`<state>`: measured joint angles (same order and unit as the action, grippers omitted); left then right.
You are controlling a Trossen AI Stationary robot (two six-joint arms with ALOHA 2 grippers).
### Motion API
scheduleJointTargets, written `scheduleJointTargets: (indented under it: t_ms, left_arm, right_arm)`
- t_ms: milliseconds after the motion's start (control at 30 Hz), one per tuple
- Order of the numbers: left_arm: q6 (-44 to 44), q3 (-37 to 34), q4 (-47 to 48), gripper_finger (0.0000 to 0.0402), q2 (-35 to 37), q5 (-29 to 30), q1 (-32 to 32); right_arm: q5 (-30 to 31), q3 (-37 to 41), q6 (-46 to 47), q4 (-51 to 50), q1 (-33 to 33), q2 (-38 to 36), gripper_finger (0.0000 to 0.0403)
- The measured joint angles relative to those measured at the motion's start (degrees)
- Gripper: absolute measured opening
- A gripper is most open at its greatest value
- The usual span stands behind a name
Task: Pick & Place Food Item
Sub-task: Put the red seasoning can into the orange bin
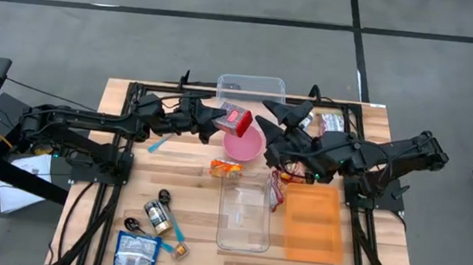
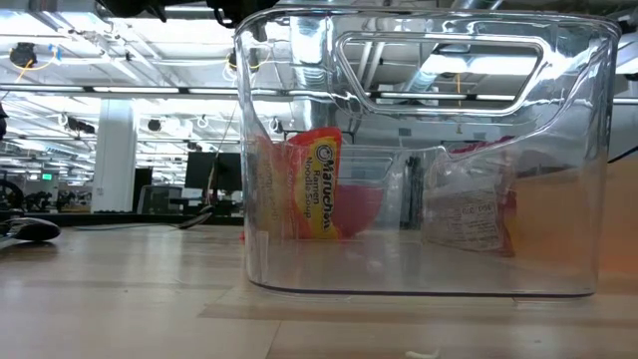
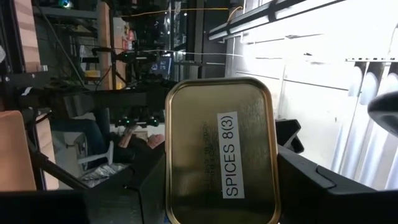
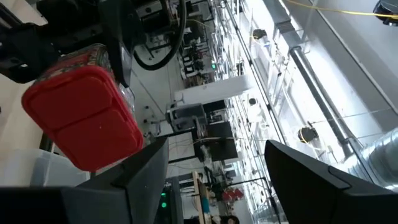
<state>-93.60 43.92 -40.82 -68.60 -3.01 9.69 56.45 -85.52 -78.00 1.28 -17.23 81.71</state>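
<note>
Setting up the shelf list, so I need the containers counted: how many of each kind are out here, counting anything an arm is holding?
Clear plastic bins: 2
Pink bowl: 1
Orange tray: 1
Red-lidded spice tin: 1, held above the table by the left gripper
Total: 5
</note>
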Motion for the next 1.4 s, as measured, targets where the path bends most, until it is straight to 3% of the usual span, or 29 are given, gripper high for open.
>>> scheduleJointTargets:
  t_ms: [367,633,1033,1400]
  left_arm:
    - [0.35,0.00,1.21,0.0210,-0.02,0.00,0.00]
    - [0.33,0.00,1.42,0.0210,-0.02,0.25,0.00]
    - [0.33,0.00,1.40,0.0210,-0.02,0.46,0.24]
    - [0.31,0.00,1.38,0.0210,-0.02,0.44,1.22]
  right_arm:
    - [0.61,-0.08,1.51,2.62,0.00,-0.02,0.0261]
    - [0.68,-4.74,4.47,2.50,0.00,0.00,0.0261]
    - [2.16,-10.32,20.44,-12.65,0.90,0.00,0.0261]
    - [7.93,-12.50,23.85,-12.99,2.46,0.07,0.0261]
